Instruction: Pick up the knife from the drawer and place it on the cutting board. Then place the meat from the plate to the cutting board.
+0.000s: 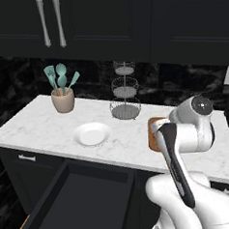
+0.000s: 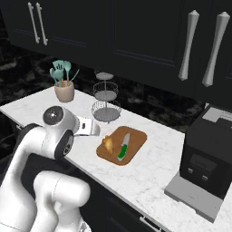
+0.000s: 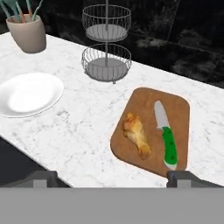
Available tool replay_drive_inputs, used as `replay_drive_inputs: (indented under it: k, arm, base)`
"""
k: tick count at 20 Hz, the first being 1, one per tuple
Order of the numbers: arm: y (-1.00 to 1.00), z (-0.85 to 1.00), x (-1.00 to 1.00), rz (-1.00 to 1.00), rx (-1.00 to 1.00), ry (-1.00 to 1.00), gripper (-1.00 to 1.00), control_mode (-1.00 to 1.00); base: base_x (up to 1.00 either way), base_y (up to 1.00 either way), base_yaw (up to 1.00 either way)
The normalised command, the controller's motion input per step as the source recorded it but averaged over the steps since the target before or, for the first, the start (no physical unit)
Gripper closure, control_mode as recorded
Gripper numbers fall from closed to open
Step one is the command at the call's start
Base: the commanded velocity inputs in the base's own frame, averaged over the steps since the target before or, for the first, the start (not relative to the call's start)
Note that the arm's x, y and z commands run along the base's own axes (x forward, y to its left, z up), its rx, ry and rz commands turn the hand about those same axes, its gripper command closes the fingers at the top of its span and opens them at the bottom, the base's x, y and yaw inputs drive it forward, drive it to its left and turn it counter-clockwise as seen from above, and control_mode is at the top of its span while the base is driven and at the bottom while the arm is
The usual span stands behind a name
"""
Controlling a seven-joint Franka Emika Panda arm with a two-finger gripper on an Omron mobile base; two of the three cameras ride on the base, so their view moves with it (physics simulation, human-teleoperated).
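Worktop (image 3: 78, 131): cutting board (image 3: 144, 109) carries meat (image 3: 138, 138) at left, knife (image 3: 166, 135) beside it at right. Plate (image 3: 28, 94) left of board. Wire stand (image 3: 106, 61) behind, utensil cup (image 3: 27, 33) far left. Drawer (image 1: 79, 206) open below.

Matt wooden cutting board (image 3: 151, 127), glossy white plate (image 3: 28, 94), veined marble counter (image 3: 78, 131)

The arm (image 2: 43, 149) rises folded at the elbow, hand tilted forward and down, and the gripper (image 3: 111, 178) hangs with its fingertips (image 3: 43, 178) spread wide, holding nothing.
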Motion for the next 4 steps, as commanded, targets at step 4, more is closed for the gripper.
replay_drive_inputs:
  k: [4]
  arm:
    - [0.23,0.66,-0.66,0.0,0.0,-0.09,-1.0,-1.0]
  base:
    - [0.0,0.0,0.0]
